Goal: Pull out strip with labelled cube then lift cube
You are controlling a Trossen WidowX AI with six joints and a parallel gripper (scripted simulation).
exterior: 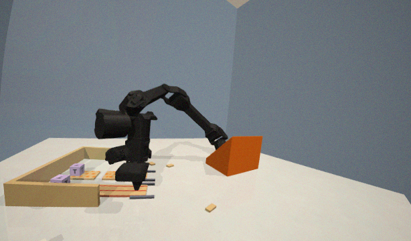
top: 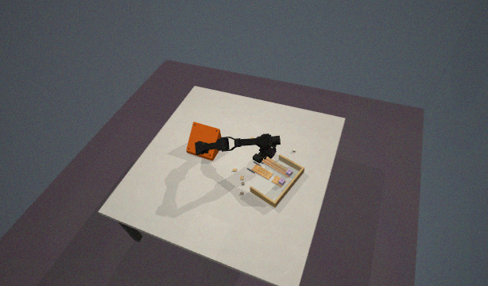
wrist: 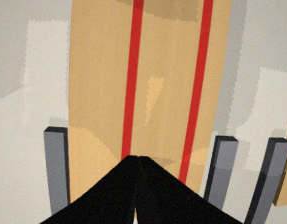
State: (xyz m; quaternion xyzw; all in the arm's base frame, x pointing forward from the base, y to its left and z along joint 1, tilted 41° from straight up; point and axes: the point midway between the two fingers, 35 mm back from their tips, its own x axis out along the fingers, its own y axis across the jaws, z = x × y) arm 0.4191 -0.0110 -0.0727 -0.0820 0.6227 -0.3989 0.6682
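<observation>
Viewing from my station, top view, I list: one set of fingers [top: 257,158] [exterior: 136,187], clenched on nothing, pointing down over the near end of the striped strip [top: 276,167] [exterior: 123,191] [wrist: 96,75]; contact, cannot tell. One striped strip, unbroken where visible, its lilac cube [top: 288,171] [exterior: 60,179] at four o'clock from my fingers, inside the tray [top: 289,187] [exterior: 51,195]. One dotted strip [top: 261,171] [exterior: 86,175], in two pieces, at eight o'clock from the striped one; second cube [top: 281,181] [exterior: 77,169] on its farther piece. Worktop [top: 228,107] [exterior: 276,201]: pale.

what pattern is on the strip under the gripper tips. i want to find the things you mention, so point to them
Red lengthwise stripes on tan [exterior: 123,191] [wrist: 99,90], clearest in the wrist view.
</observation>
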